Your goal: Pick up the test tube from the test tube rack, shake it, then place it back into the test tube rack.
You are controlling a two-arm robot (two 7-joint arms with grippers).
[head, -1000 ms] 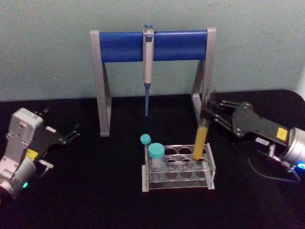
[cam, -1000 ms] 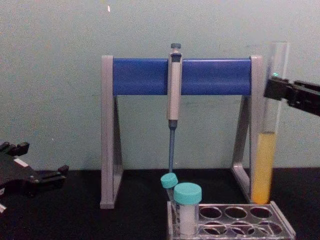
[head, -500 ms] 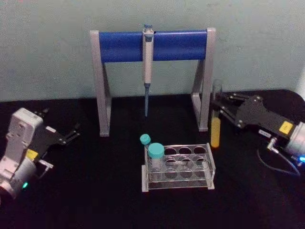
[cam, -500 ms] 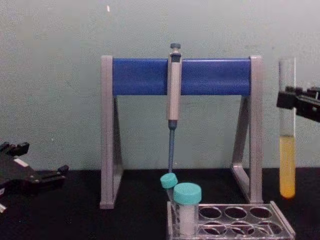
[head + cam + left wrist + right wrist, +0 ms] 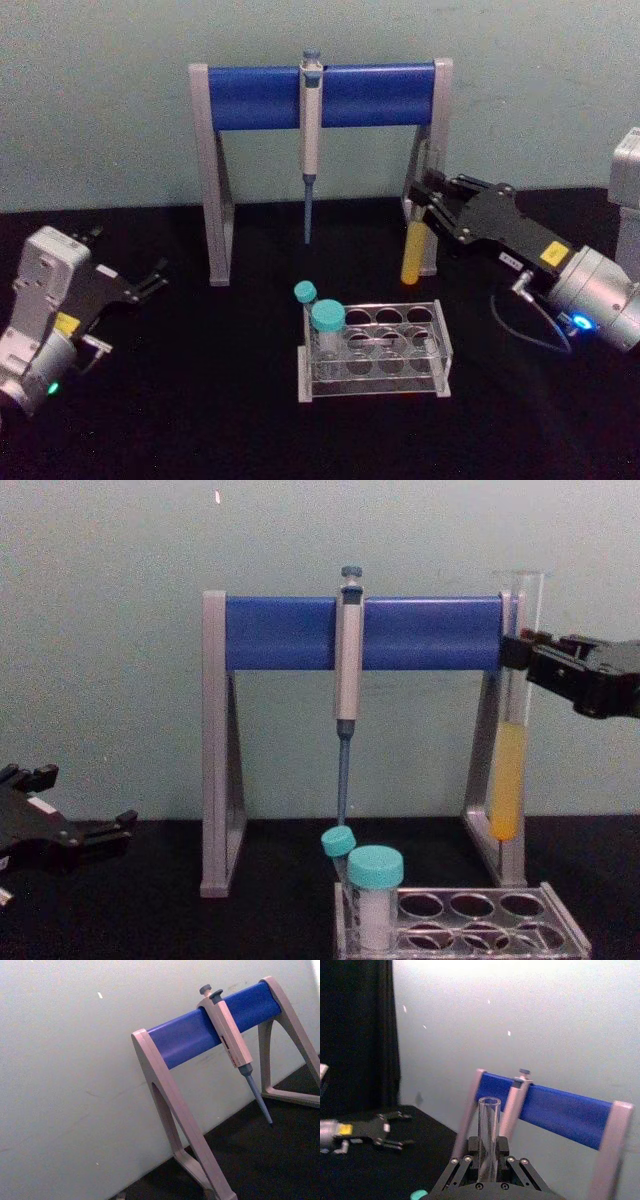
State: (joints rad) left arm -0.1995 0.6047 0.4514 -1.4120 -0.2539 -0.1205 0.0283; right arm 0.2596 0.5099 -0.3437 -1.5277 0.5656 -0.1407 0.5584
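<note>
Right gripper (image 5: 417, 203) clamped on the upper part of the upright test tube (image 5: 411, 256), held clear of the table before the pipette stand's (image 5: 250, 97) right leg, behind the test tube rack (image 5: 444, 350); left gripper (image 5: 148, 281) parked far left, fingers spread.

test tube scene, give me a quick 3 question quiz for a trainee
1. True or false: the test tube stands in a hole of the test tube rack.
2. The left gripper sits parked at the left. What holds the test tube? A) a person's hand B) the right gripper C) a clamp stand
3. Fill in: the liquid in the test tube's lower part is ___.

Key: 1 false, it hangs in the air behind the rack; 2 B; 3 yellow.
</note>
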